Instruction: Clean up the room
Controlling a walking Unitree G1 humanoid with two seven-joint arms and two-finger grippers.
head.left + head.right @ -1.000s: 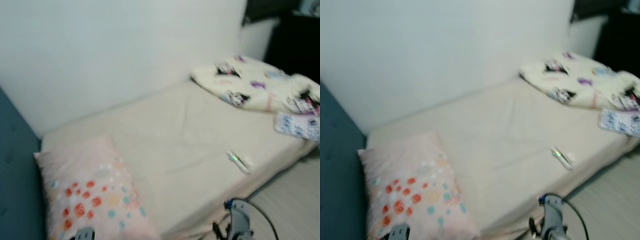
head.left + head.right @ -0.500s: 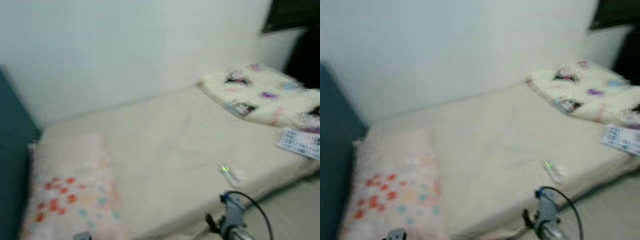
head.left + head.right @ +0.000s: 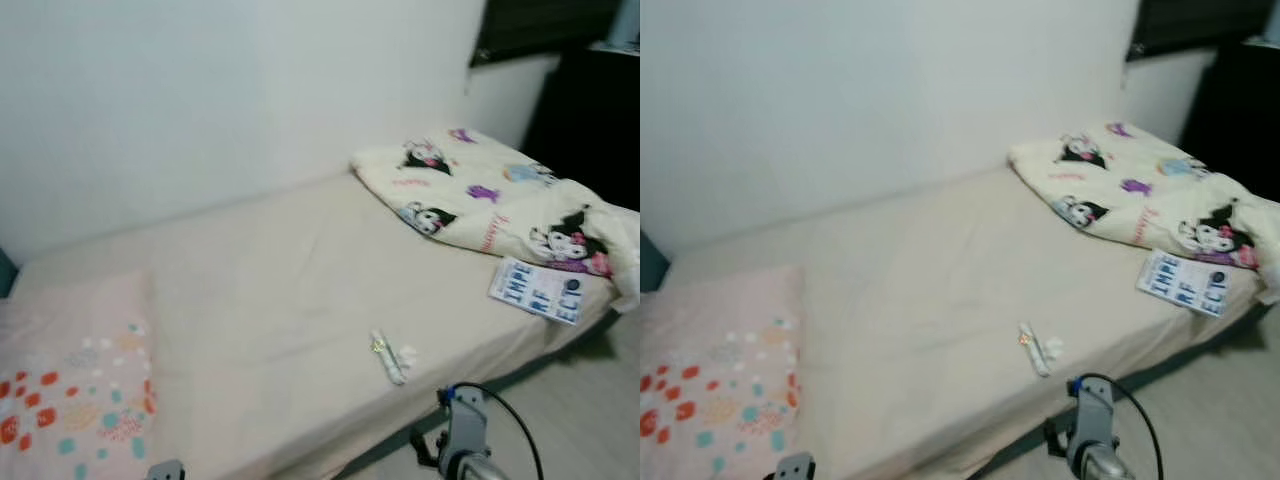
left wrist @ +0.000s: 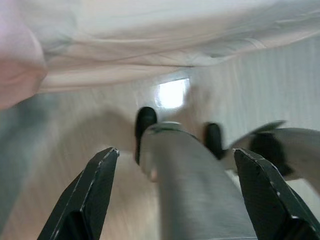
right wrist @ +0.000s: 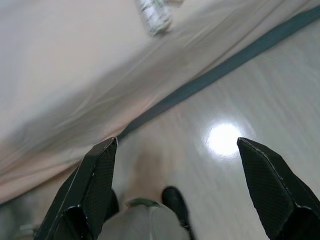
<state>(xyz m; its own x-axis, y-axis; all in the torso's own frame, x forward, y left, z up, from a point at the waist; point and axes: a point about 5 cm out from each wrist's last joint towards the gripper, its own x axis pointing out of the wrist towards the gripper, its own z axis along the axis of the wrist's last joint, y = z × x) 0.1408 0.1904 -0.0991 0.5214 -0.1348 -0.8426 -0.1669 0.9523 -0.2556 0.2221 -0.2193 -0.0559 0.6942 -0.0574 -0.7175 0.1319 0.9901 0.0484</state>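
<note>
**Loose litter near the bed's front edge, both arms hanging low**

The nearest thing to tidy is a small wrapper-like scrap (image 3: 388, 357), pale with a bit of green, lying on the sheet close to the front edge of the bed (image 3: 260, 290). Further toward the foot, a white booklet with blue lettering (image 3: 537, 290) rests flat just beside a crumpled cartoon-print blanket (image 3: 480, 190). A pink pillow with red and teal dots (image 3: 70, 390) sits at the head end.

Neither arm is at work. The left pincer (image 4: 175, 187) hangs low over the floor by the bed, its fingers spread wide apart and holding nothing. The right pincer (image 5: 185, 192) also hangs with its fingers wide apart and empty, the bed's edge and the scrap visible beyond it.

To take the scrap well, I judge the robot should step closer and square up to the bed, then bring the right pincer down from above with the fingers straddling the scrap's narrow side. The sheet is soft and will give, so a light press is enough; pinching too deep may gather fabric along with the litter.

The bed stands along a plain white wall (image 3: 200, 90). The floor (image 3: 590, 420) is pale wood-look planking, glossy with a lamp's reflection. Dark furniture (image 3: 590, 110) stands past the foot of the bed.
</note>
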